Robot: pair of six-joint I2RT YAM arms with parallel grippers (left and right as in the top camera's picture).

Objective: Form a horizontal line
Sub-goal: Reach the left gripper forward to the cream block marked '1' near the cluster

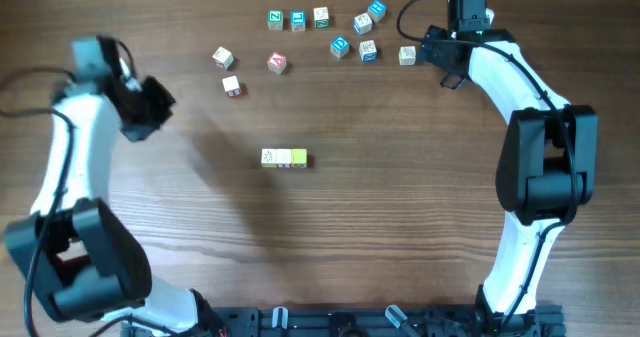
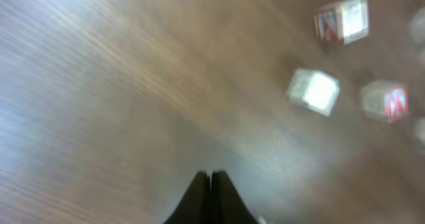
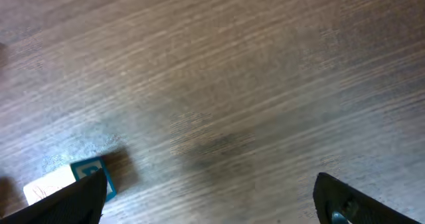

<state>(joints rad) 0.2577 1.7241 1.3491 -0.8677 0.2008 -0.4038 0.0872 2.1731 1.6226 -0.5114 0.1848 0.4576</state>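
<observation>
Wood-grained worktop (image 1: pixel 400 227) lay beneath the left fingers (image 2: pixel 211 187), which were pressed tip to tip with nothing between them, in a wrist view smeared by blur. Beyond them, toward the right of that view, sat a pale cube (image 2: pixel 313 91) near two red-marked cubes (image 2: pixel 342 21). From overhead the left fingers (image 1: pixel 152 105) hung at the left of the frame, apart from every block. The right fingers (image 3: pixel 339 197) stood spread wide over bare wood, holding nothing, with a blue-faced cube (image 3: pixel 99 174) just beside the left-hand one. Overhead they showed in the upper right (image 1: pixel 445 69), near a cream cube (image 1: pixel 407 54).

The horizontal line (image 1: pixel 284 158) lay at mid-frame: three cubes touching side by side, the yellow one at the right end. It looked short of finished. To add a block cleanly, the left fingers would likely need to part first. They would then come down square over two opposite faces of a pale cube and set it flush against the row's left end, without nudging the three in place.

Room was generous. Bare wood ringed the row on all sides, and the loose cubes (image 1: pixel 320 17) were scattered along the top of the frame. Only the dark rail (image 1: pixel 350 322) along the bottom edge marked a limit; the other edges lay outside the picture.
</observation>
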